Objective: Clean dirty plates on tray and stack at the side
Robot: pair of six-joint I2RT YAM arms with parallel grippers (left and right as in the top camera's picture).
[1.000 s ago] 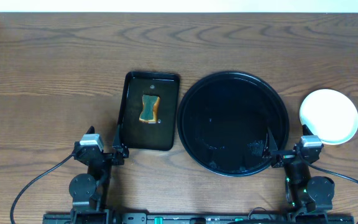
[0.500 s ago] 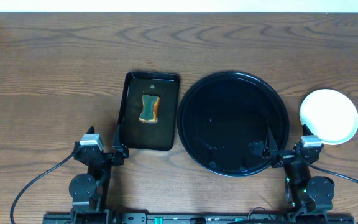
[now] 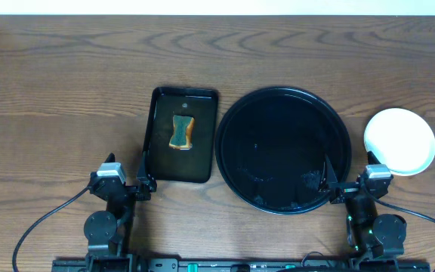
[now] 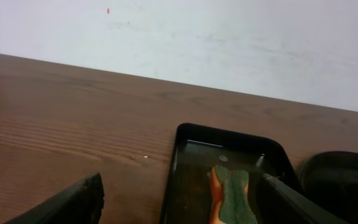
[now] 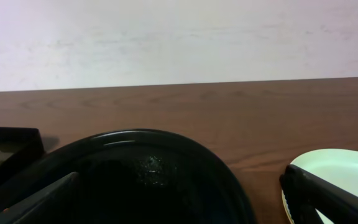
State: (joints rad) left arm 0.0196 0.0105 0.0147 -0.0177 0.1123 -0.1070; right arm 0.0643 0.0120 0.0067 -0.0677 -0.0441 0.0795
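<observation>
My left gripper (image 4: 180, 186) and right gripper (image 5: 180, 180) sit parked, jaws apart. The plates (image 3: 399, 140) rest just right of the bare tray (image 3: 282, 89), near my right gripper; a careless swing could knock them

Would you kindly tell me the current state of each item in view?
Large round glossy black tray: no plates on it.
Pale round plates: beside the tray, top face plain.
Orange-green sponge: lying in the small rectangular black tray.
Left pincer: open, empty.
Right pincer: open, empty.
</observation>
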